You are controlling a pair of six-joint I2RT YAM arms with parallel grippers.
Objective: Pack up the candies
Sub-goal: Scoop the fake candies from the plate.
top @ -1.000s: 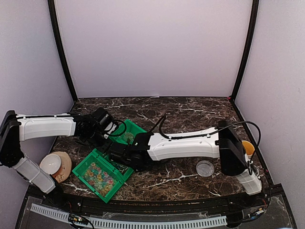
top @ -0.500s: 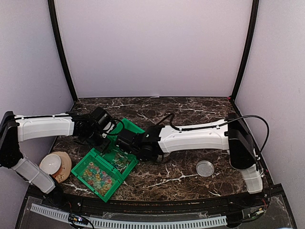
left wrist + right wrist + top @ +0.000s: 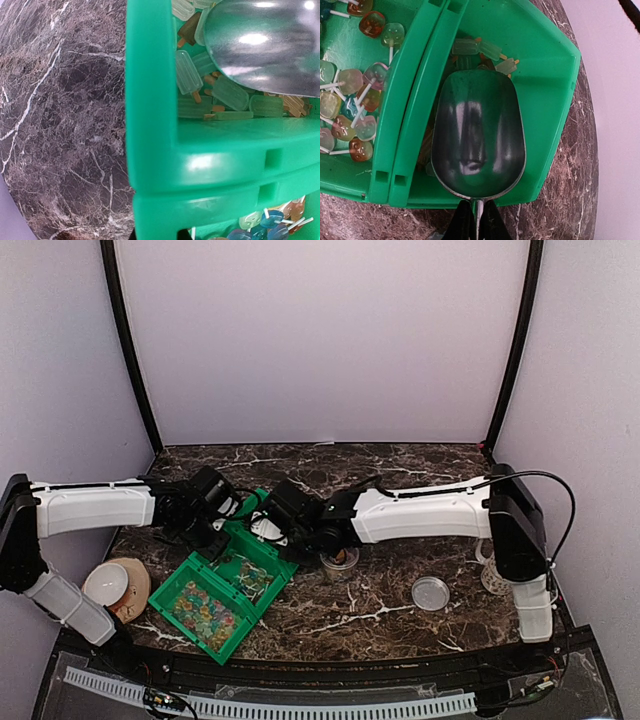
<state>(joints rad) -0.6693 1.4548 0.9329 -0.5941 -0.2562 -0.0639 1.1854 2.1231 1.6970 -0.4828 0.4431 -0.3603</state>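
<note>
Two joined green bins hold the candies. Colourful lollipop candies fill one compartment, and pale popsicle-shaped candies lie in the other. My right gripper is shut on the handle of a metal scoop. The empty scoop hangs over the popsicle compartment, and in the left wrist view the scoop is right above the popsicle candies. My left gripper is shut on the bin wall from the left side. In the top view the left gripper and the right gripper flank the far bin.
A small clear round tub stands just right of the bins, and its lid lies further right. A tan and white bowl-like object sits at the near left. A pale patterned mug shows beside the right arm.
The right arm has swung left and away from me, carrying the scoop over the far bin and uncovering the clear tub. The left arm has stayed on the bin.
</note>
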